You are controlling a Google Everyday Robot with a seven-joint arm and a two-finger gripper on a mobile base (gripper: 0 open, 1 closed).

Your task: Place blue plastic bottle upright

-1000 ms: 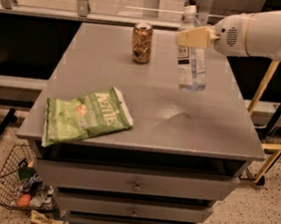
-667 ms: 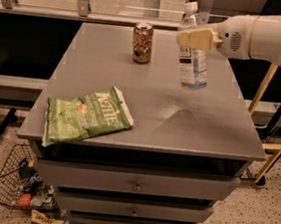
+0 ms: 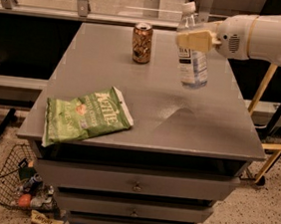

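Hardly shifted since a second ago: hand (image 3: pixel 198 40), over far right of table (image 3: pixel 203 135), clamped on shoulder of blue plastic bottle (image 3: pixel 193 67). Held near upright, cap uppermost, base a little above table. Left of it, apart: brown can (image 3: pixel 141 43). Front left: green chip bag (image 3: pixel 87 116).
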